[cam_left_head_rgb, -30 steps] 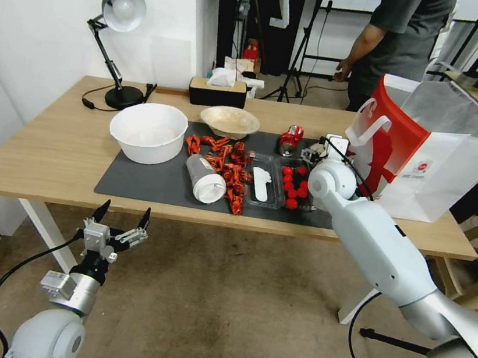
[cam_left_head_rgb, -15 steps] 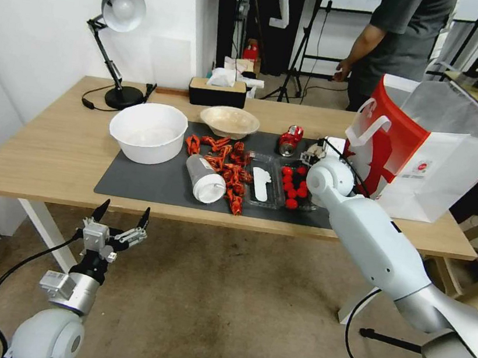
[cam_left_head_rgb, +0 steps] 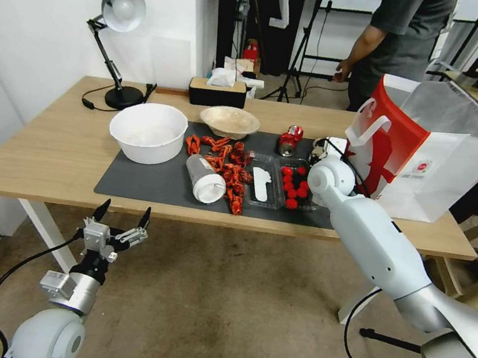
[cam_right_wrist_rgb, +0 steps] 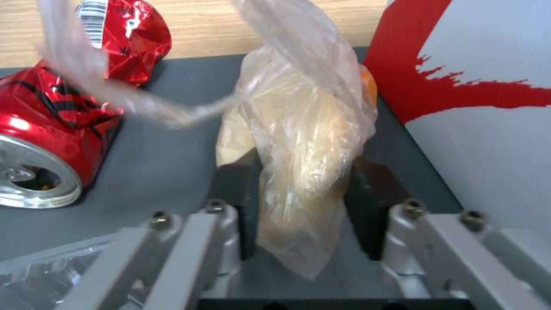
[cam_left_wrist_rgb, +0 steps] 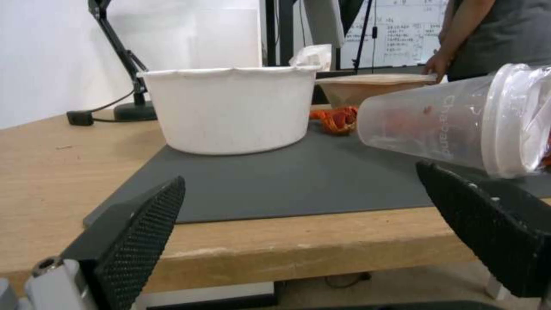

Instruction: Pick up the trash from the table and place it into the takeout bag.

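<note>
My head camera looks forward and down over the long light-wood table point(cam_left_head_rgb: 43, 147) from its near edge. My left wrist camera sits low above that edge, facing across the dark grey mat point(cam_left_wrist_rgb: 298, 181) at the big white bowl point(cam_left_wrist_rgb: 232, 110), which the head view shares point(cam_left_head_rgb: 147, 132). My right wrist camera hangs close over a crumpled clear plastic bag point(cam_right_wrist_rgb: 54, 125).

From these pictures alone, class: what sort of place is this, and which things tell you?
Probably a lab or studio staged as a dining spot: a table with a takeout bag and food scraps, tripod stands and a whiteboard behind it.
</note>
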You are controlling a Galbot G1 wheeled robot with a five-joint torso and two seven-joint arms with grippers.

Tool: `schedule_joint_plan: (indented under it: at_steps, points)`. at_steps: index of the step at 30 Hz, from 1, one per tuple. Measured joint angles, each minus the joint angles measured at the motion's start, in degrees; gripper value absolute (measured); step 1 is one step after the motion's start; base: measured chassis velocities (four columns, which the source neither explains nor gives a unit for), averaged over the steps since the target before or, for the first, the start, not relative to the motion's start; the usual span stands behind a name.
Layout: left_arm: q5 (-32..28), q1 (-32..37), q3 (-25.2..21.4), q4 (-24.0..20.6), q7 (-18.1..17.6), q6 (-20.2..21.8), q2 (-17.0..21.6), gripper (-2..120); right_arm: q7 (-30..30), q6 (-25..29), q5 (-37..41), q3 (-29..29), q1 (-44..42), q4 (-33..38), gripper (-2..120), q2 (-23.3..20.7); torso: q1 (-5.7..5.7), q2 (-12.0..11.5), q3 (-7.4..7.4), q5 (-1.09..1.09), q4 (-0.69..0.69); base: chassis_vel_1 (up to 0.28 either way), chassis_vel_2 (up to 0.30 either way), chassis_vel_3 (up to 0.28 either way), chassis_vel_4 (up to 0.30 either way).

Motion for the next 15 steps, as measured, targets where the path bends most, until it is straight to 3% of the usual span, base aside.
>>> schedule_joint_plan:
  at_steps: [7,9,15]
  points:
    - [0.0,-0.2,0.1,0.0,-0.1,0.0,0.1,100,-2.0,1.4,-1.4,0.1,-0.4,2.6,8,-1.1,0.00,0.0,0.00,0.00,0.00,0.000,0.000,0.000,0.000]
    - [-0.1,-0.2,0.0,-0.1,-0.1,0.0,0.2,100,-5.2,2.3,-4.0,0.3,-1.2,5.5,1,-2.6,0.00,0.0,0.00,0.00,0.01,0.000,0.000,0.000,0.000]
    - [-0.1,0.0,-0.2,-0.2,-0.2,-0.3,0.1,100,-10.5,4.5,-7.2,1.5,-3.3,12.9,0,-6.8,0.00,0.0,0.00,0.00,-0.01,0.000,0.000,0.000,0.000]
